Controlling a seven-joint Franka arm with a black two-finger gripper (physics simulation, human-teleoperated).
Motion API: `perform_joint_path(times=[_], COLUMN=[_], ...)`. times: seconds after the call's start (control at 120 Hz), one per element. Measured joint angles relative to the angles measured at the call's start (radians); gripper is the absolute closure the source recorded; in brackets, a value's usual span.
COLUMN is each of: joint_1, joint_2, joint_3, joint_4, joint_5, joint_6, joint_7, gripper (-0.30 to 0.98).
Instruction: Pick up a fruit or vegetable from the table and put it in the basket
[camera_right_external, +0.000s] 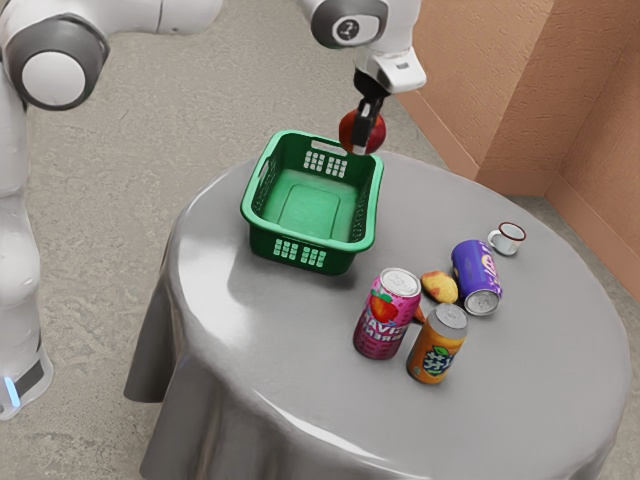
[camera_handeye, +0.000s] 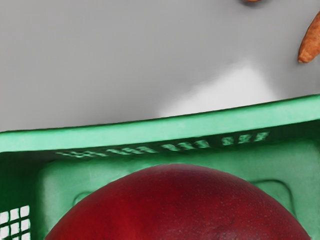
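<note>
My gripper (camera_right_external: 362, 138) is shut on a dark red round fruit (camera_right_external: 378, 131), held in the air by the far right corner of the green basket (camera_right_external: 362, 240) in the exterior view. One finger crosses the fruit's near side; the other is hidden behind it. In the wrist view the red fruit (camera_handeye: 180, 205) looms large, with the inside of the basket (camera_handeye: 150, 131) behind it. A yellow-red fruit (camera_right_external: 438, 288) lies among the cans, and a reddish-orange piece (camera_right_external: 419, 315) is partly hidden between two of them.
On the round grey table (camera_right_external: 300, 350) stand a pink can (camera_right_external: 387, 315) and an orange can (camera_right_external: 437, 345). A purple can (camera_right_external: 476, 275) lies on its side, with a white mug (camera_right_external: 508, 238) behind it. Orange-brown produce (camera_handeye: 311, 42) lies beyond the basket rim.
</note>
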Motion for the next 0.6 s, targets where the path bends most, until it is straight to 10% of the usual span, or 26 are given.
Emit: perform_joint_path(times=[0.6], joint_1=[0.014], joint_2=[-0.023], joint_3=[0.026], joint_4=[-0.053], joint_5=[-0.017], joint_6=[-0.015], joint_7=[-0.027], gripper=[0.02])
